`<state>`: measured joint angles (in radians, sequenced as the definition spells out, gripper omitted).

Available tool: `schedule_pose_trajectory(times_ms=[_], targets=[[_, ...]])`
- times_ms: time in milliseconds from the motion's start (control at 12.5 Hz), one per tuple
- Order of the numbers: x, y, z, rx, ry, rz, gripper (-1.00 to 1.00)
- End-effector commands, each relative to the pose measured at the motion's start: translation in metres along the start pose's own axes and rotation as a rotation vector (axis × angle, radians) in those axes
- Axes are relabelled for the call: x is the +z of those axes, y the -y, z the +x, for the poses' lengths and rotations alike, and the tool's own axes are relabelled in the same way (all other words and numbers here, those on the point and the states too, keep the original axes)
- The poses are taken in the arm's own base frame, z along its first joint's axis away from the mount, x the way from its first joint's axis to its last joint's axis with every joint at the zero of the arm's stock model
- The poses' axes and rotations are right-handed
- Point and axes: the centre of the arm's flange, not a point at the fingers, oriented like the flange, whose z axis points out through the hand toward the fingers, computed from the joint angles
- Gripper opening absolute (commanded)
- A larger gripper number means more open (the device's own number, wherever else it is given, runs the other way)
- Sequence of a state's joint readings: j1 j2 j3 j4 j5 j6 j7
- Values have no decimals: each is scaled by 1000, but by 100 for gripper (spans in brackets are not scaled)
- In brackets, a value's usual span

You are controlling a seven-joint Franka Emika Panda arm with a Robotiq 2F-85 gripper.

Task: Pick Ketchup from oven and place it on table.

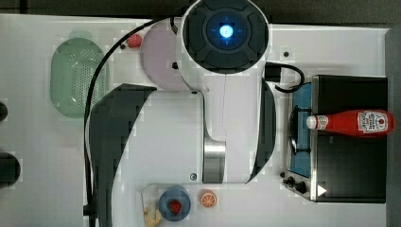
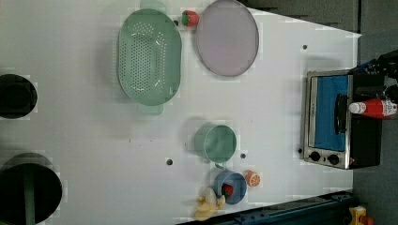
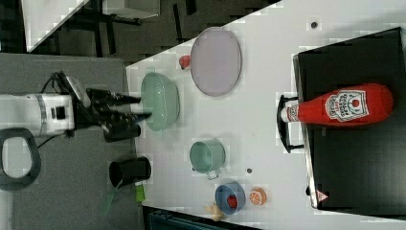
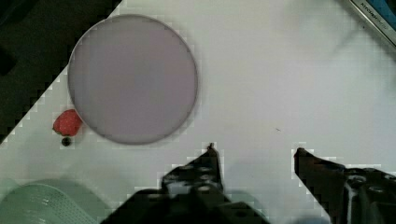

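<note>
On top of the oven one ketchup is lying on its side, cap pointing past the front edge above the glass door. Nothing is touching it. The gripper is hanging above bare table, its fingers spread apart and holding nothing. Two strawberries are showing: one is sitting beside the single plate, one in the blue bowl. One colander, one green pot and one orange slice are resting on the table too.
</note>
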<state>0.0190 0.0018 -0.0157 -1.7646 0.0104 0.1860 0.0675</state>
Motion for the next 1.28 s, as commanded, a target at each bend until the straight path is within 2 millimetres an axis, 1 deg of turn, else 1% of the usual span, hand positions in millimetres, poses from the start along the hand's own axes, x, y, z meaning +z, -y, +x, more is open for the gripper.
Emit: schedule_pose_trajectory(times_ms=[80,240,400,480,640,800,1040,1280], targets=[[-87,-123,-73,116,22,-4,58],[-87,-125,-71,121,19,-1,99],[-87,-132,-56,150,5,14,100],[-85,-140,-44,178,5,24,100],[-76,-160,-9,253,7,47,100],[-60,-186,31,343,9,68,100],[-30,-228,91,464,-9,92,100],[7,-270,143,589,-42,87,100]])
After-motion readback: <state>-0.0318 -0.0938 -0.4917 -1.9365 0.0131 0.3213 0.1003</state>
